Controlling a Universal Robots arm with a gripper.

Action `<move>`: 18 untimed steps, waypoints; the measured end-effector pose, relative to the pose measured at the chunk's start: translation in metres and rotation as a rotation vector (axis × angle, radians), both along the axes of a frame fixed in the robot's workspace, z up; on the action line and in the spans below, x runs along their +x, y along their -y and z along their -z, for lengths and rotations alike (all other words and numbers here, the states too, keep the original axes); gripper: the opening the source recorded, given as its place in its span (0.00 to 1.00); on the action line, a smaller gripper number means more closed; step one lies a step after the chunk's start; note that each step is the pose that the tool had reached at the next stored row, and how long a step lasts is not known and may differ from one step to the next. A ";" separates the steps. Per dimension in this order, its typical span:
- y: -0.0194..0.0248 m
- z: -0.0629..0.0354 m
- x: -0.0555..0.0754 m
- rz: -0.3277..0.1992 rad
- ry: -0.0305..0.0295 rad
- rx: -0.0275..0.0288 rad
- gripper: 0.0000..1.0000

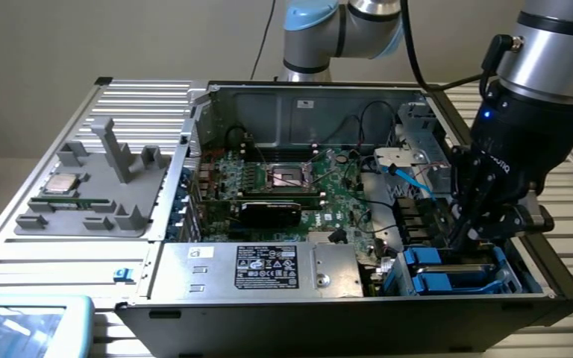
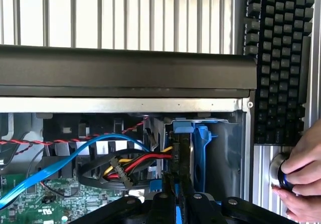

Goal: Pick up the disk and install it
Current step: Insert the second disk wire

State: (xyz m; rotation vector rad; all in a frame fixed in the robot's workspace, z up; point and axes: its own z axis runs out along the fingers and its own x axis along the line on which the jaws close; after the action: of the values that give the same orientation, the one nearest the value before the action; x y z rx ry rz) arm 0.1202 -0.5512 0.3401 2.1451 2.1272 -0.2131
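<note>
Tool [image 1: 471, 237] was down in the drive bay [image 1: 486, 277] at abt 4 o'clock of the open PC case [image 1: 366, 309] in the exterior view, nearly shut & holding no disk, w/ the blue carrier rails [image 2: 201, 153] inside the bay below it. Wrist view put the SATA & power cables [image 2: 135, 164] just beside the disk. Judgement: keep disk square to the bay guides, press straight along them, mind the cables. A person's hand [image 2: 303, 176] rested near a keyboard [image 2: 278, 63] on the tabletop [image 1: 27, 257]

Black label [image 1: 268, 267] on grey metal power-supply box [image 1: 257, 269]: white print and certification marks present, wording illegible.
</note>
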 end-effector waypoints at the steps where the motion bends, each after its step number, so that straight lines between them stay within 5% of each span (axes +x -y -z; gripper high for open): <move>1: 0.0000 0.0000 0.000 0.000 0.0000 -0.0001 0.16; 18: 0.0001 0.0063 0.000 0.000 0.0000 0.0058 0.16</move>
State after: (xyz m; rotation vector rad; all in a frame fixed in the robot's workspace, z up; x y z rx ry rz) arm 0.1206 -0.5513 0.3338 2.1484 2.1303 -0.2072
